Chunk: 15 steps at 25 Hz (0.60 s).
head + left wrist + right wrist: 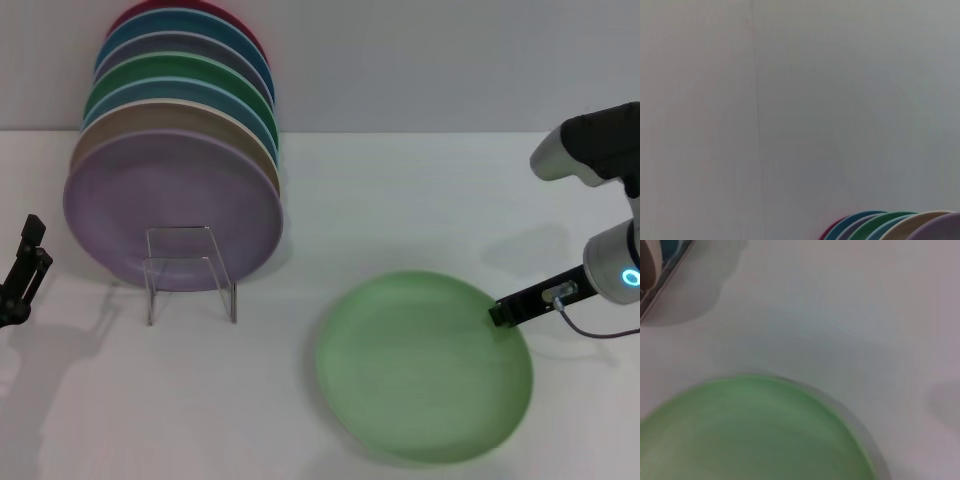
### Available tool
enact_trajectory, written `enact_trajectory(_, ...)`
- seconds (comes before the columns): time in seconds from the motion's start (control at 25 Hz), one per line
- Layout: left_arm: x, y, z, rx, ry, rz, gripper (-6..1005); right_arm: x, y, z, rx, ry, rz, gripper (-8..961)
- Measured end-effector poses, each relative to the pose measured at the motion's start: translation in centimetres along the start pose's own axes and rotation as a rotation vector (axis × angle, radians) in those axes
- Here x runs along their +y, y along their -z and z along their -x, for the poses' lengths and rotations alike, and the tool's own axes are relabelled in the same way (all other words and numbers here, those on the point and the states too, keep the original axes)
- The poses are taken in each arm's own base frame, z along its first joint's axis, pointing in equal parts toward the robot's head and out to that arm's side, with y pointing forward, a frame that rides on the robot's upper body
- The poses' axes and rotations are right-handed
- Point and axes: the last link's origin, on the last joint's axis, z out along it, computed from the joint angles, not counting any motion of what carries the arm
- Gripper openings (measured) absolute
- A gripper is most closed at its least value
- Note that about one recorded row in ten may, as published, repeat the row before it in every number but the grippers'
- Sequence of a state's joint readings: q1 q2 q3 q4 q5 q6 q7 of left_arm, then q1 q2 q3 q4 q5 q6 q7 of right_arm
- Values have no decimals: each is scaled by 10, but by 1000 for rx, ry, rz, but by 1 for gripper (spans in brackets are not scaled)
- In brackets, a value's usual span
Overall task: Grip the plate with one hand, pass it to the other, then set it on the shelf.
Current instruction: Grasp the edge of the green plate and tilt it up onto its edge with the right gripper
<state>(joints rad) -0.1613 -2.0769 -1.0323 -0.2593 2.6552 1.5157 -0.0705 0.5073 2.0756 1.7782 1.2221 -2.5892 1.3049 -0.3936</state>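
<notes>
The light mint-green plate [420,370] lies flat on the white table at the front right; it also fills the lower part of the right wrist view [750,435]. My right gripper [502,312], slim and black on a white-grey arm with a blue ring, reaches in from the right, its tip at the plate's right rim. My left gripper [30,262], bulky and black, stays at the far left edge, open and empty, well away from the plate. The metal wire shelf [190,262] holds coloured plates at centre left.
A row of several coloured plates [180,110] leans upright on the shelf, the lilac-purple plate [170,205] in front. Their top edges show in the left wrist view [900,225] below a bare wall. A rack corner [660,275] shows in the right wrist view.
</notes>
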Motion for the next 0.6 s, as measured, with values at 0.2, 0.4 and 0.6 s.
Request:
enact_trajectory(0.2,1,-1,-2,15,3,3,794,0,13,1,-65,1,0,22)
enact_trajectory(0.4,3,1,-7,43,8,15,794,3,28,3,-136,17,10,20)
enact_trajectory(0.6,7,0,-11,69,19,29,792,5,36,2,-178,41,16,18)
